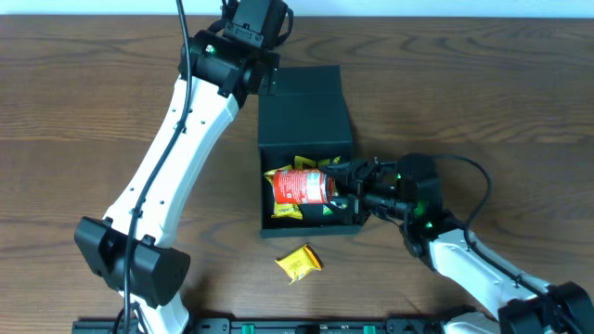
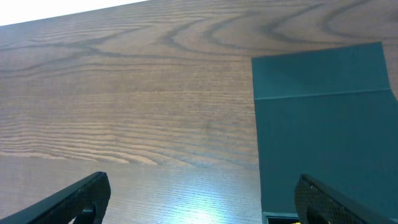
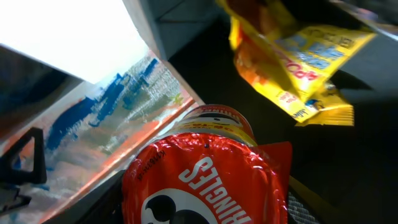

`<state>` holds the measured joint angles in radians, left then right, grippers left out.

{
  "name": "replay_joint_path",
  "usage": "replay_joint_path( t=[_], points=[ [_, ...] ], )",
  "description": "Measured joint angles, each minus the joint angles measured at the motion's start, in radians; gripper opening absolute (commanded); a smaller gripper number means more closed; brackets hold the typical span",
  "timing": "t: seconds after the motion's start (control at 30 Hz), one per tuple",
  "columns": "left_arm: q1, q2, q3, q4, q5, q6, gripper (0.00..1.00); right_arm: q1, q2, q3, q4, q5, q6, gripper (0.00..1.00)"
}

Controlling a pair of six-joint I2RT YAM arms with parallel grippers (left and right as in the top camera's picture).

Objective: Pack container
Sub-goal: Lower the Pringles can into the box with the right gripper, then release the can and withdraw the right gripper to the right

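The dark teal-green container (image 1: 306, 130) stands mid-table with its flap lid (image 1: 302, 82) folded back. It also shows in the left wrist view (image 2: 323, 143). Inside lie yellow snack packets (image 1: 286, 210) and a small red Pringles can (image 1: 302, 186). My right gripper (image 1: 345, 188) reaches into the box from the right and is shut on the red can (image 3: 205, 180), with a yellow packet (image 3: 298, 68) beyond it. My left gripper (image 2: 199, 199) is open and empty, hovering at the far left corner of the lid.
One yellow snack packet (image 1: 299, 263) lies on the wooden table (image 1: 83, 111) in front of the box. The left arm (image 1: 176, 139) stretches diagonally across the left half of the table.
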<state>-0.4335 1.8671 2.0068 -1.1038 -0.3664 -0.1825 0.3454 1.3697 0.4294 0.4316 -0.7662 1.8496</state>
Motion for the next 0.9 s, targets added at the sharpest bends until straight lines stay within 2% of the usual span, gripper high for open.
replay_joint_path(
  t=[0.23,0.4,0.5,0.63,0.9],
  points=[
    [0.000,0.000,0.000,0.000,0.000,0.000,0.95,0.000,0.000,-0.006,0.024,0.003,0.029,0.74],
    [0.000,0.000,0.000,0.000,0.000,0.000,0.95,0.000,0.000,-0.006,0.025,0.004,0.029,0.75],
    [0.000,0.000,0.000,0.000,0.000,0.000,0.96,0.000,0.000,-0.006,0.025,0.004,0.029,0.71],
    [0.000,0.000,0.000,0.000,0.000,0.000,0.95,0.000,0.000,-0.006,0.026,0.004,0.028,0.77],
    [0.000,0.000,0.000,0.000,0.000,0.000,0.95,0.000,0.000,-0.006,0.035,0.005,0.024,0.82]
  ],
)
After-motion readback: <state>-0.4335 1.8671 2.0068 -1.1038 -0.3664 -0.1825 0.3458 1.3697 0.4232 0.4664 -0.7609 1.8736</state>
